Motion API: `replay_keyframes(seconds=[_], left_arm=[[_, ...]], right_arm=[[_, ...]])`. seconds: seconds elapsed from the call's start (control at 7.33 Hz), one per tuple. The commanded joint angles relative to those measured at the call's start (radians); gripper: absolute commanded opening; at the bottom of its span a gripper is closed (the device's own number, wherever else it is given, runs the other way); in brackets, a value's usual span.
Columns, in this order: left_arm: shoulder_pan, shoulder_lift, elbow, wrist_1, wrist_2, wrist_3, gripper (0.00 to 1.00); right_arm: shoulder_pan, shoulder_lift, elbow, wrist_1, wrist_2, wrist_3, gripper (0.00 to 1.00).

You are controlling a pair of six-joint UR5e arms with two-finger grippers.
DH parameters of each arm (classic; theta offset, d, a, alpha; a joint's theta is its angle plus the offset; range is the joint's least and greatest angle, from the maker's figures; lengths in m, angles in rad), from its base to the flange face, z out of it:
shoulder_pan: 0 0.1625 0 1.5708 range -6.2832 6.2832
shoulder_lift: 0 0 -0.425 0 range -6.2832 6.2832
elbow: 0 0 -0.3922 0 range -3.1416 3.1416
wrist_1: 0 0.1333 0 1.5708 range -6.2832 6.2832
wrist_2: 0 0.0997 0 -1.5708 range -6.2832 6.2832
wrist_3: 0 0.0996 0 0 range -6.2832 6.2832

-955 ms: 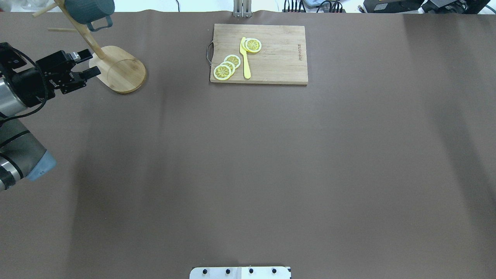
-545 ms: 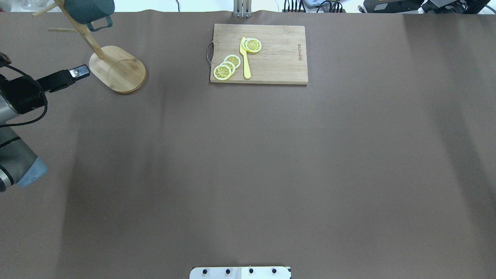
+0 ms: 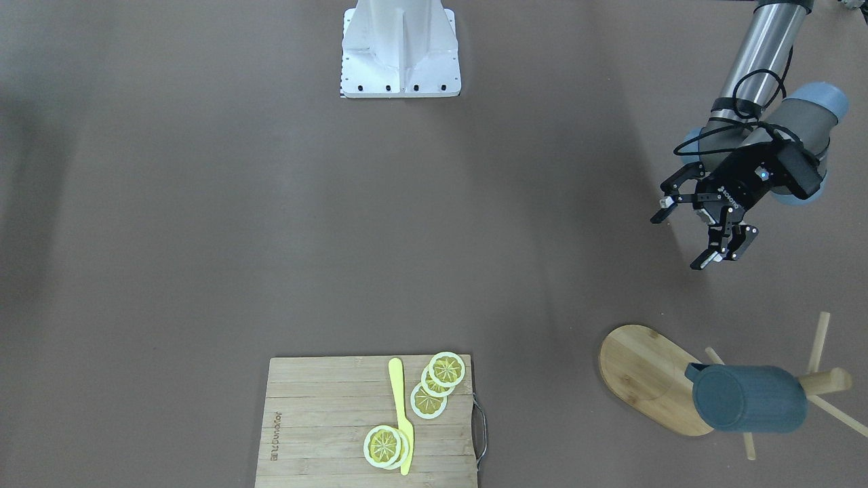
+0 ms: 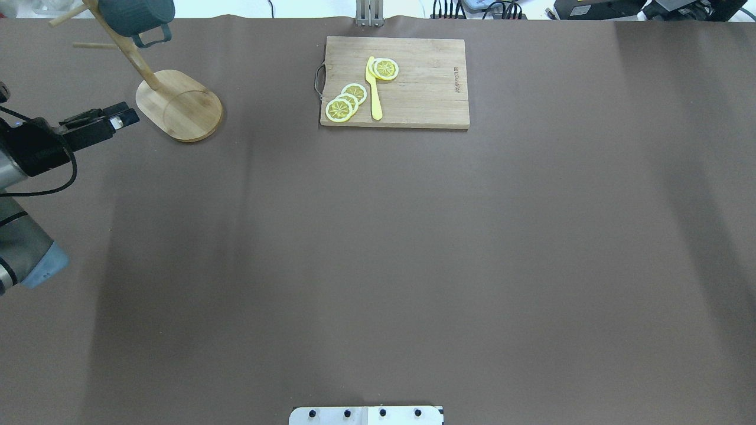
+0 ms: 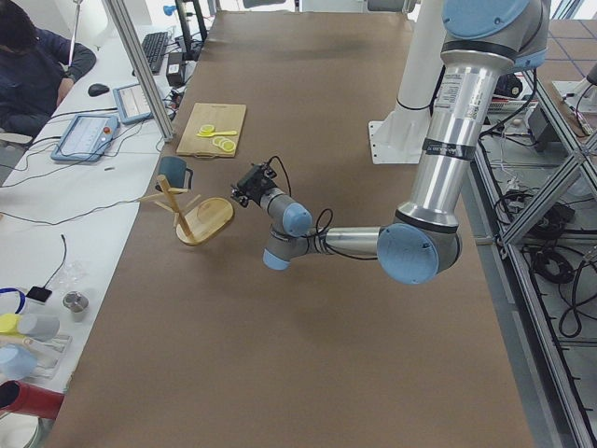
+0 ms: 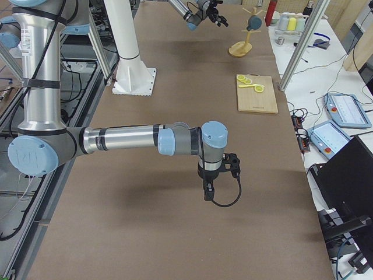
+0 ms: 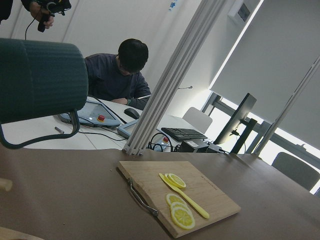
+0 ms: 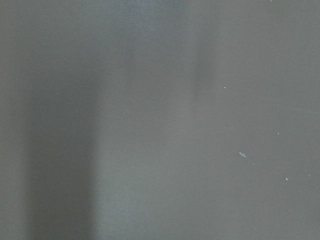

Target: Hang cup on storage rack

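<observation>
The dark blue-grey cup (image 3: 746,398) sits with its handle free over a peg of the bamboo storage rack (image 3: 644,373), clear of the table. It shows at the table's far left corner in the overhead view, cup (image 4: 134,15) above the rack's oval base (image 4: 183,106). The left wrist view shows the cup (image 7: 35,80) close at upper left. My left gripper (image 3: 681,238) is open and empty, a short way back from the rack base. My right gripper (image 6: 221,172) hangs low over bare table far from the rack; I cannot tell whether it is open or shut.
A rectangular cutting board (image 4: 425,88) with lemon slices (image 4: 345,101) and a yellow knife (image 4: 373,88) lies at the far middle. The robot's white base (image 3: 400,47) is at the near edge. An operator (image 7: 122,75) sits beyond the table.
My left gripper has drawn back from the rack base toward the robot and turned at the wrist. The cup stays hanging on the rack.
</observation>
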Motion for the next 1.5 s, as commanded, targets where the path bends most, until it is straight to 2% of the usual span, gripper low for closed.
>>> replay_keyframes(seconds=[0.0, 0.41, 0.68, 0.95, 1.09, 1.36], left_arm=[[-0.001, 0.035, 0.001, 0.046, -0.052, 0.339, 1.00], [-0.050, 0.052, -0.019, 0.217, -0.053, 0.656, 1.00], [-0.088, 0.052, -0.032, 0.295, -0.072, 0.728, 1.00], [-0.229, 0.051, -0.064, 0.442, -0.246, 0.795, 1.00], [-0.253, 0.062, -0.068, 0.485, -0.273, 0.850, 1.00], [-0.270, 0.074, -0.100, 0.655, -0.278, 0.854, 1.00]], right_arm=[[0.000, 0.000, 0.000, 0.000, 0.000, 0.000, 1.00], [0.000, 0.000, 0.002, 0.000, 0.000, 0.000, 1.00], [0.000, -0.002, 0.002, 0.000, 0.000, 0.001, 1.00], [0.000, 0.000, -0.001, 0.000, 0.000, 0.000, 1.00], [0.000, -0.002, -0.001, 0.000, 0.000, 0.001, 1.00], [0.000, -0.003, -0.001, 0.000, 0.000, 0.000, 1.00]])
